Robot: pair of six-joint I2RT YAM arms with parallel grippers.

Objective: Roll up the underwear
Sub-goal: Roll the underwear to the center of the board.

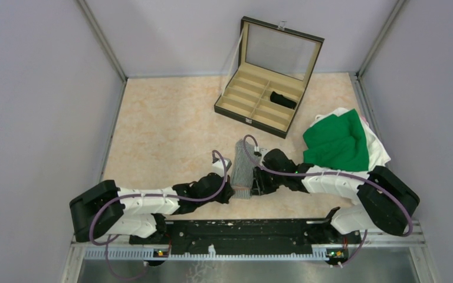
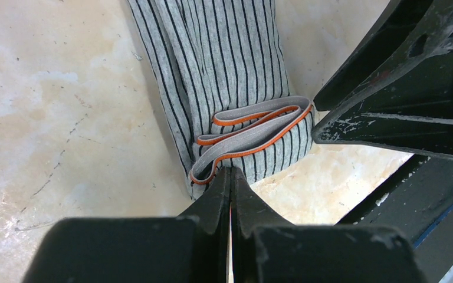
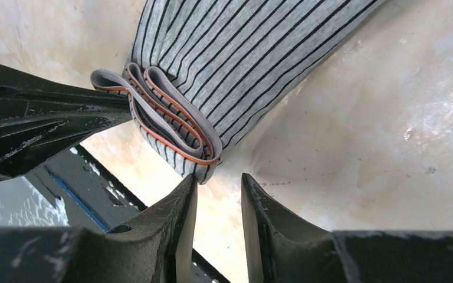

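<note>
While both pincers meet at its near end, 1 grey striped underwear (image 1: 243, 168) lies as a long folded strip mid-surface, its orange-edged waistband (image 2: 253, 127) twd the arm bases. 1 black underwear (image 1: 283, 99) sits in a right-side compartment of the 1 open case (image 1: 250, 121) at the far side. Left pincer (image 2: 231, 171) fully closed, tips touching the waistband; pinching or not, can't tell. Right pincer (image 3: 218, 177) narrowly parted, nothing btwn, just beside the waistband corner. Open surface (image 1: 165, 135) left of the strip; 1 green cloth (image 1: 337, 141) over 1 white cloth (image 1: 379, 150) crowds the right edge.
</note>
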